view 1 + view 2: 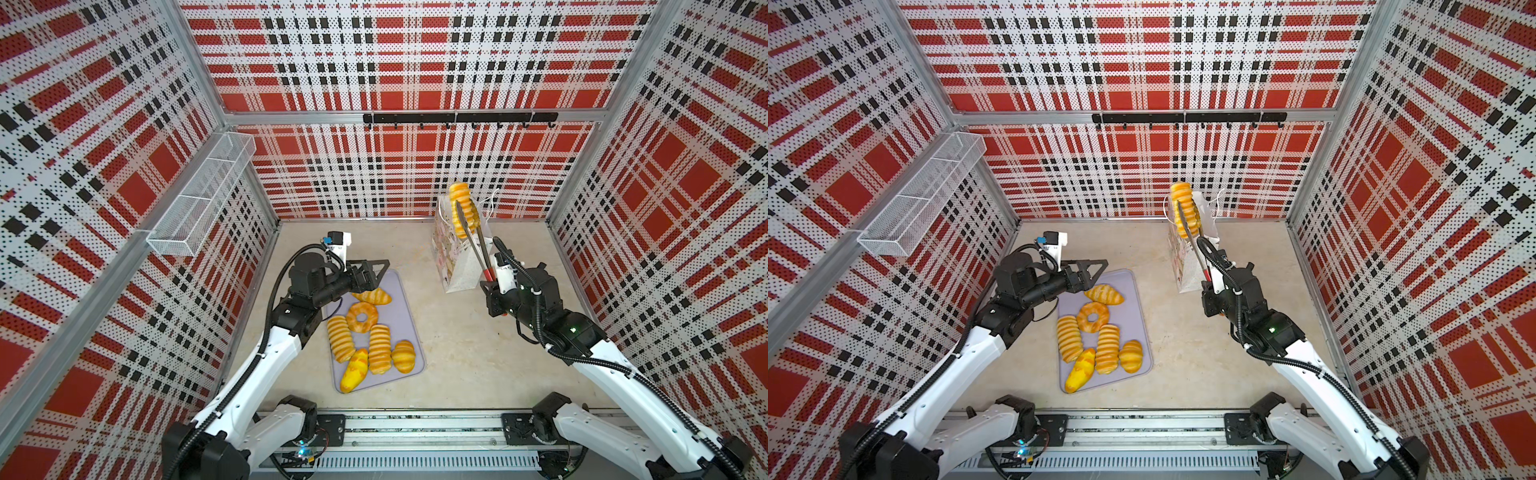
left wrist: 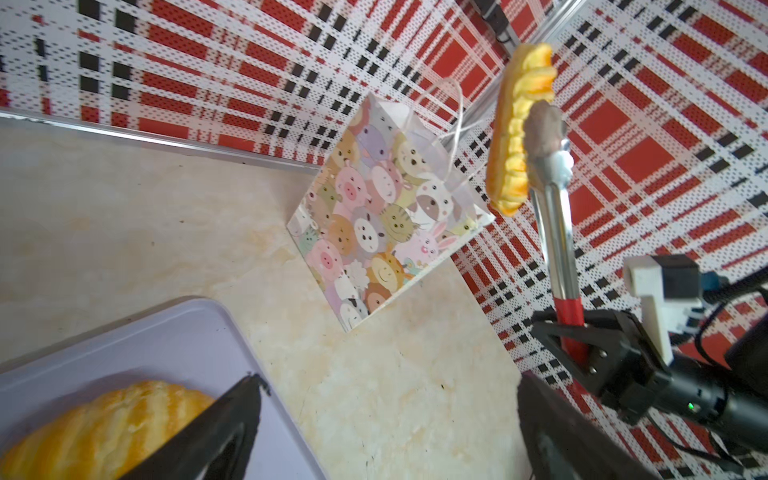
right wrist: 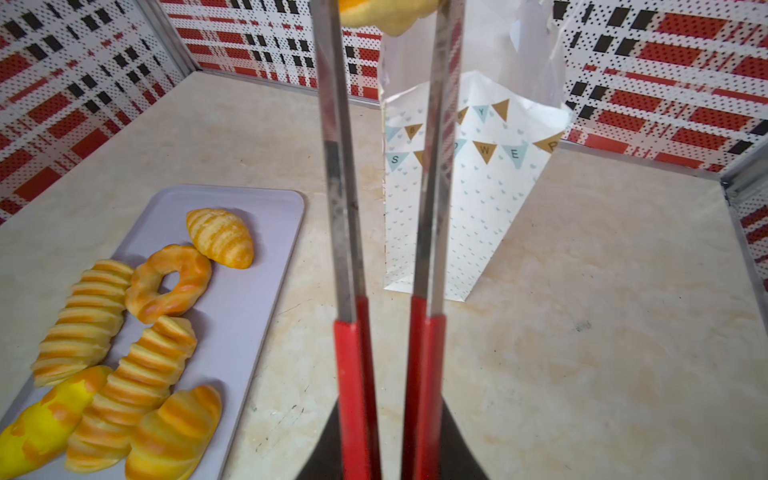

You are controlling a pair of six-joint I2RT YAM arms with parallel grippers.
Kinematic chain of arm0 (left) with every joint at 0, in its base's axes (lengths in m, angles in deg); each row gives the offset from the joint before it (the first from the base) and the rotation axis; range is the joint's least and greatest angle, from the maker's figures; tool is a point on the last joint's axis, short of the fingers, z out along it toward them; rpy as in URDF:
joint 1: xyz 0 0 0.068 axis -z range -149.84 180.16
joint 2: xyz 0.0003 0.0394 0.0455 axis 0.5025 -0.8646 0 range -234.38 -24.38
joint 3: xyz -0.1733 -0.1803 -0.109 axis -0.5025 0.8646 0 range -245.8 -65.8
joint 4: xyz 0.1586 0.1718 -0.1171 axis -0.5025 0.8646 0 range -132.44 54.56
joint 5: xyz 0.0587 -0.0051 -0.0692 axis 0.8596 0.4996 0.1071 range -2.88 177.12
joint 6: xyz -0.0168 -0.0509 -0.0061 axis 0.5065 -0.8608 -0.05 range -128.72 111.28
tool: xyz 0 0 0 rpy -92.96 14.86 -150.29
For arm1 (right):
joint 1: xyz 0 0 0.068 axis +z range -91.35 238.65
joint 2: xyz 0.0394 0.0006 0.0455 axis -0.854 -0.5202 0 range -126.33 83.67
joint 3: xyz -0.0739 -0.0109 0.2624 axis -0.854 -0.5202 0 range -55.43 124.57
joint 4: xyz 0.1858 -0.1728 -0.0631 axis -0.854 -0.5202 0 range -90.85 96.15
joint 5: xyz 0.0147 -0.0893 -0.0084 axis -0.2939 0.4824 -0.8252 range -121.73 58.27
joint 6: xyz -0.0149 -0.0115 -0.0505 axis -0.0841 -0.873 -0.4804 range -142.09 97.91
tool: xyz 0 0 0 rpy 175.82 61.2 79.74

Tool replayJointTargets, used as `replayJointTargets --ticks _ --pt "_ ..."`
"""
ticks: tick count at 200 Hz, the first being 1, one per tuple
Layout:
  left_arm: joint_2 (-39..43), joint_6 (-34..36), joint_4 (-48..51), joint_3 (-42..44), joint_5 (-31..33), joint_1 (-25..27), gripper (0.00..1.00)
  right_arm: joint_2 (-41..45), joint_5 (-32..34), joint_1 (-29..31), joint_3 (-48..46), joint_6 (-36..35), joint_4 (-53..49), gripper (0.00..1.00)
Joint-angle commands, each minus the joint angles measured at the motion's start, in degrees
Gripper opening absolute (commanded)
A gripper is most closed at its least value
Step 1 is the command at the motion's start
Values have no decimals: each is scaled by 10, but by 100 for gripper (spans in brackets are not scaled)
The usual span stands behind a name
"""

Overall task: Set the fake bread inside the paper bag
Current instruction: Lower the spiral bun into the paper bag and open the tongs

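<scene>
The right pincer (image 1: 491, 283) squeezes the tongs (image 2: 555, 232), clamping a ribbed loaf (image 1: 457, 192) just above the paper bag (image 1: 459, 272); centre it over the mouth before easing off. Left pincer (image 1: 379, 272) gapes empty.

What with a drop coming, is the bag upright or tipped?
Upright: the bag stands on its base, handles up.

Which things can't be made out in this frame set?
- Paper bag contents: no view looks inside; loaf and tongs cover its mouth in both top views.
- Tong tips, most of the loaf: cut by the right wrist view's edge.
- Croissant: left wrist view, half behind a finger.
</scene>
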Motion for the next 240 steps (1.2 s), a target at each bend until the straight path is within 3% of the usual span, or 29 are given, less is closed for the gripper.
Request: replayJointTargets --ticks 1,131,179,240 --pt "9 18 -23 -14 -11 8 98 -2 40 -4 28 14 8 21" --pt "-23 129 47 -47 -53 31 98 -77 84 -11 72 14 -3 22" --pt "-11 130 32 -25 -38 28 98 -95 83 -12 79 18 -9 25" --pt "-30 124 41 -24 -74 7 98 -105 85 -12 85 19 -12 30"
